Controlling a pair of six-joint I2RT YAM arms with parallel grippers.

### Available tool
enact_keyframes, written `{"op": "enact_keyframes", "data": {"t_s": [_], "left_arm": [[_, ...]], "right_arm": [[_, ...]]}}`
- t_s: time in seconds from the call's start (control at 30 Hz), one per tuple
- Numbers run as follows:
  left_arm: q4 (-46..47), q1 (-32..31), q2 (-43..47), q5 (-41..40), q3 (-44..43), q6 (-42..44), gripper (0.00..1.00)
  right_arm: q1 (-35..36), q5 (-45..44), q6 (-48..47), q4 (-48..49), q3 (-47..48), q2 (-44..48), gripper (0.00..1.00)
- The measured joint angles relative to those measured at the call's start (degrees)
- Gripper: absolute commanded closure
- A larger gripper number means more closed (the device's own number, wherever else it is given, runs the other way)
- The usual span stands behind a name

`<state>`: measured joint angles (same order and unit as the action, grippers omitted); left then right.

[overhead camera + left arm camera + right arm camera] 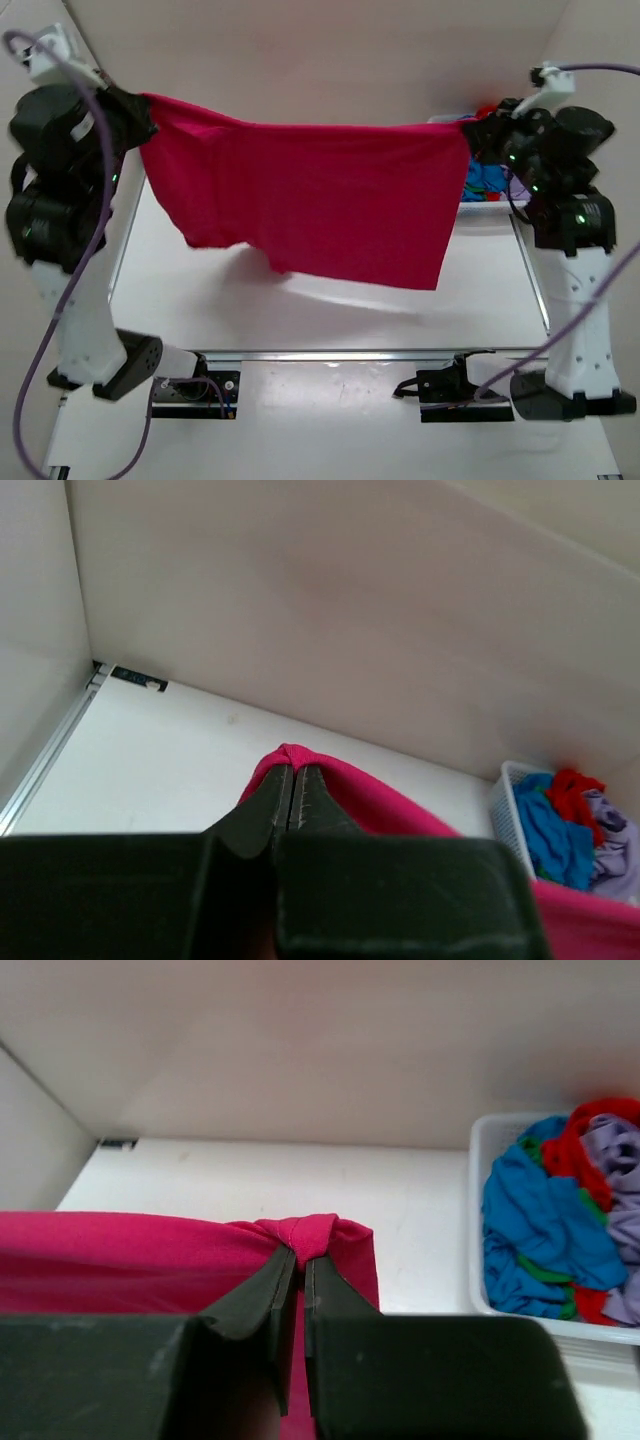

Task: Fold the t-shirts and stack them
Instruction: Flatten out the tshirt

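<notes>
Both arms are holding the magenta-pink t-shirt (310, 200) up in the air, stretched between them so that it is hanging as a broad sheet above the white table (330, 320). This looks like spreading it out so it can be laid down smooth for folding. The left gripper (291, 780) is pinching one top corner, its jaws pressed together on a small bunch of cloth. The right gripper (300, 1260) is pinching the opposite corner the same way, with a hemmed fold bulging just above its tips. The top edge is running nearly taut between them, while the lower edge is dangling unevenly, lower toward the right arm. A blue t-shirt (540, 1220), a red t-shirt (600, 1120) and a lavender t-shirt (620, 1160) are lying crumpled in the white slatted basket (478, 1210) at the table's far right, apparently waiting their turn.
</notes>
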<state>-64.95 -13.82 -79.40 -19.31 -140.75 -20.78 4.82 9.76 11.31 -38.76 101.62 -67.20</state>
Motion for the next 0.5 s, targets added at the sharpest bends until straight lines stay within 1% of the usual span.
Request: {"op": "enact_keyframes", "data": {"t_s": [0.1,0.2,0.27,0.33,0.4,0.43,0.5], "left_arm": [[1.1,3.8,-7.5,4.1,-1.4,0.0,1.00],[1.8,6.0,-20.2,7.4,-6.3,0.0,1.00],[2.3,6.8,-29.2,9.2,-9.0,0.1,1.00],[2.4,7.5,-36.2,11.1,-10.4,0.2,1.00],[2.4,8.9,-41.5,13.6,-11.6,0.0,1.00],[2.5,9.6,-42.8,14.7,-11.9,-0.2,1.00],[2.9,11.8,-43.5,17.2,-12.0,-0.7,1.00]], "right_arm": [[0.7,1.6,-0.3,0.7,-0.7,-5.9,0.99],[2.1,1.4,-1.1,1.9,0.2,-14.7,1.00],[3.1,0.8,-1.7,2.1,2.2,-22.1,1.00],[3.6,0.1,-2.5,2.1,4.8,-28.5,1.00],[4.1,-0.9,-3.5,1.6,9.1,-33.9,1.00],[4.2,-1.2,-3.9,1.2,11.6,-35.8,1.00],[4.4,-1.7,-4.8,-0.9,20.8,-40.2,1.00]]}}
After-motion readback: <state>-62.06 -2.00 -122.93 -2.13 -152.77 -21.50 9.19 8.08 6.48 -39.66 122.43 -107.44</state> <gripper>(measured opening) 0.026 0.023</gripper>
